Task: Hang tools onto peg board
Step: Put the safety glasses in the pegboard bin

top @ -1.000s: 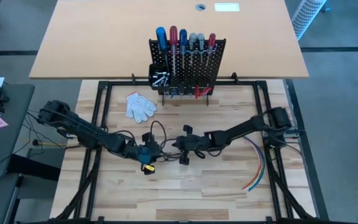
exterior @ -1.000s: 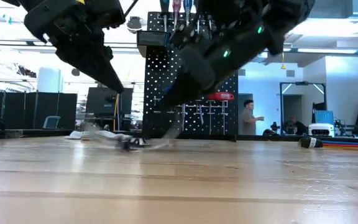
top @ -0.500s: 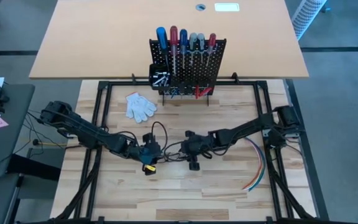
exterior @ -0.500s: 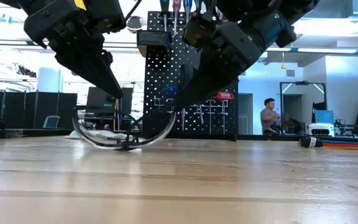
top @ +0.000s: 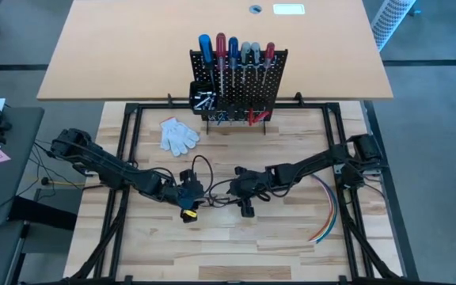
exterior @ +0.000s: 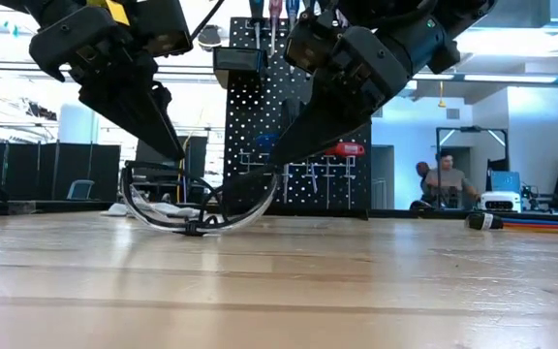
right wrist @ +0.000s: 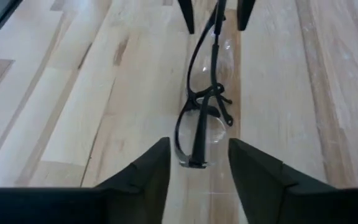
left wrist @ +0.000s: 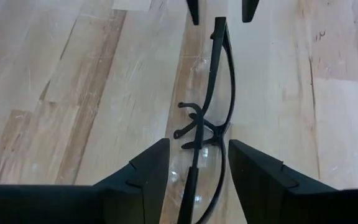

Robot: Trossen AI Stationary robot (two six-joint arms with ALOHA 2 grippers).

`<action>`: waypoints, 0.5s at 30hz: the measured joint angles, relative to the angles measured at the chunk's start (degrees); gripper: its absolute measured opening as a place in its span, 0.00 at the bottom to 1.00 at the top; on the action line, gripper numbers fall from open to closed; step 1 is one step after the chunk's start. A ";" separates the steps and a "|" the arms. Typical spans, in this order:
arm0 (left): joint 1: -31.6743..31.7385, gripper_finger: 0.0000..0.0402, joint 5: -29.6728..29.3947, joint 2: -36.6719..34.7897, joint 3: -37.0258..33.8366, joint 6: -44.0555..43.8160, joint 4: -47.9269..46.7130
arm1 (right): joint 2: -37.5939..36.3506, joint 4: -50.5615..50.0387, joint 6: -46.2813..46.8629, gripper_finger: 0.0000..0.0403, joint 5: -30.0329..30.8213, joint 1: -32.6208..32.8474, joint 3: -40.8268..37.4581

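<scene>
Peg board (top: 239, 83) — upright at table's 12 o'clock, tools (top: 236, 49) hung, handles up, long axes vertical. Safety glasses (exterior: 200, 206) at centre, between left gripper (top: 194, 191) & right gripper (top: 232, 187); both spread, astride the frame ends. Low view only: lens arc standing off wood. Vs 0.5 s ago: grippers barely shifted, glasses sit alike.

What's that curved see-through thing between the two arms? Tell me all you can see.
It looks like a pair of safety glasses: clear wraparound lenses, apparently plastic, in a thin black frame with a black nose bridge. It sits on the wooden table, its ends reaching between the open fingers of the left end effector and right end effector. Contact is unclear.
</scene>
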 joint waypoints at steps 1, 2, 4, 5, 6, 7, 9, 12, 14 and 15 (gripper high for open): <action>0.00 0.40 0.00 0.00 0.00 0.00 0.00 | 0.12 -0.02 0.00 0.39 -0.14 0.00 0.00; 0.00 0.40 0.00 0.00 0.00 0.00 -0.02 | 0.98 0.75 0.09 0.37 -0.18 0.00 0.00; 0.00 0.40 -0.01 -0.02 0.00 0.00 0.06 | 2.70 2.91 0.65 0.34 -0.66 0.01 0.02; 0.00 0.40 0.00 -0.02 0.00 0.00 -0.05 | 3.66 3.37 0.66 0.32 -1.72 0.02 -0.06; 0.00 0.40 0.00 -0.02 0.00 0.00 -0.20 | 5.15 4.76 0.57 0.31 -2.91 0.02 0.04; 0.00 0.40 0.03 -0.02 0.02 -0.03 -0.39 | 6.56 5.71 0.23 0.30 -3.37 0.02 0.57; -0.12 0.40 -0.01 -0.02 0.02 -0.71 -1.67 | 8.08 5.38 0.19 0.28 -3.40 0.02 0.84; -0.67 0.40 0.02 -0.20 0.04 -2.76 -4.87 | 9.10 5.72 0.66 0.25 -3.46 -0.15 1.44; -1.18 0.40 0.05 -0.18 0.06 -4.56 -6.88 | 9.11 5.59 0.63 0.22 -3.43 -0.26 1.40; -1.45 0.40 0.05 -0.20 0.07 -5.50 -8.18 | 8.93 5.49 0.63 0.21 -3.43 -0.37 1.40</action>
